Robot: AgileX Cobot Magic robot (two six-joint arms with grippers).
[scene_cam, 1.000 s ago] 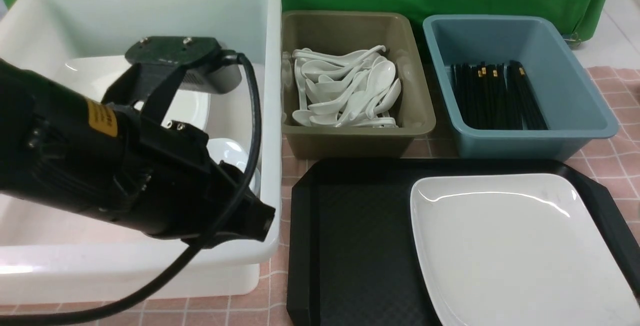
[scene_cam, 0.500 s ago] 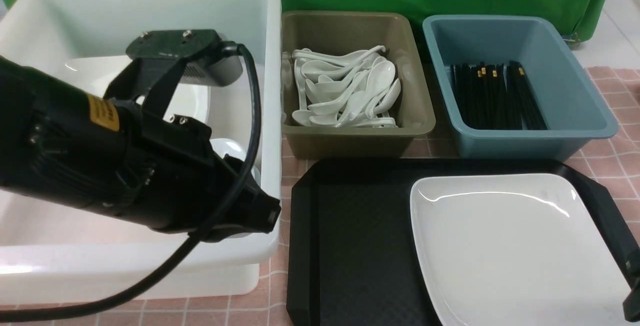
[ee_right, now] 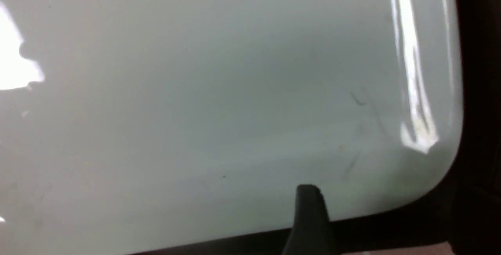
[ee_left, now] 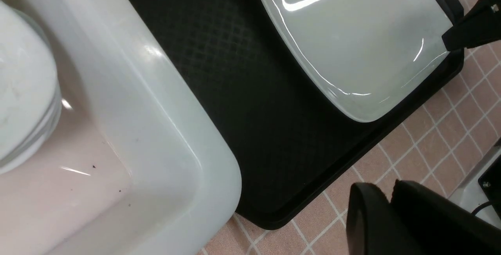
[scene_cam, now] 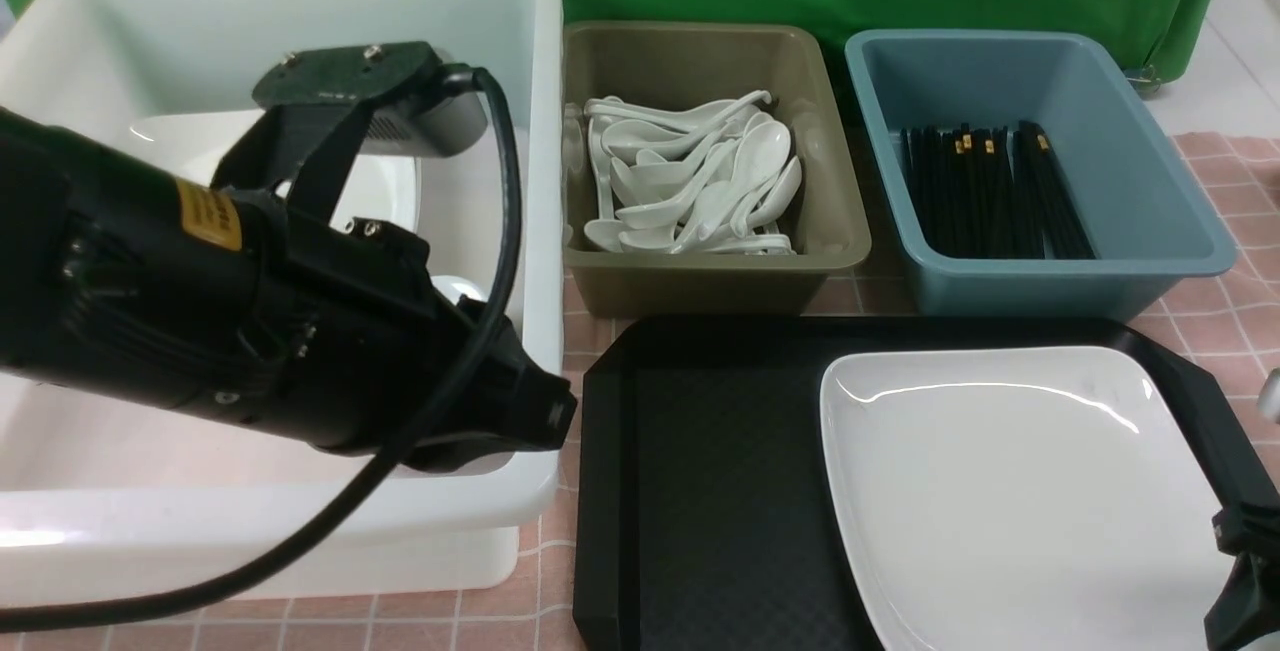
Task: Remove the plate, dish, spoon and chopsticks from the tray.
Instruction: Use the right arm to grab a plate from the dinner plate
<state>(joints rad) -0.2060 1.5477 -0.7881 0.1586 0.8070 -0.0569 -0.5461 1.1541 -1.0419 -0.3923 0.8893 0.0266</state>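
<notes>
The large white plate [scene_cam: 1020, 491] lies on the right half of the black tray [scene_cam: 700, 491]; nothing else shows on the tray. My right gripper [scene_cam: 1240, 571] is at the plate's near right edge and is open. One finger [ee_right: 309, 208] reaches over the plate's rim [ee_right: 235, 129]; the other is lost in the dark beside it. My left gripper [ee_left: 391, 188] hangs over the white tub's near right corner, shut and empty. Small dishes [ee_left: 23, 90] are stacked in that tub. Spoons [scene_cam: 690, 181] fill the olive tub and chopsticks [scene_cam: 990, 191] the blue one.
The big white tub [scene_cam: 540, 131] stands left of the tray, with a large plate [scene_cam: 370, 201] inside behind my left arm [scene_cam: 250, 331]. The olive tub [scene_cam: 840, 241] and blue tub [scene_cam: 1180, 231] stand behind the tray. A pink checked cloth [ee_left: 430, 137] covers the table.
My right gripper has come into view at the lower right and moved down at the plate's edge. My left arm has drifted a little to the right, toward the tray.
</notes>
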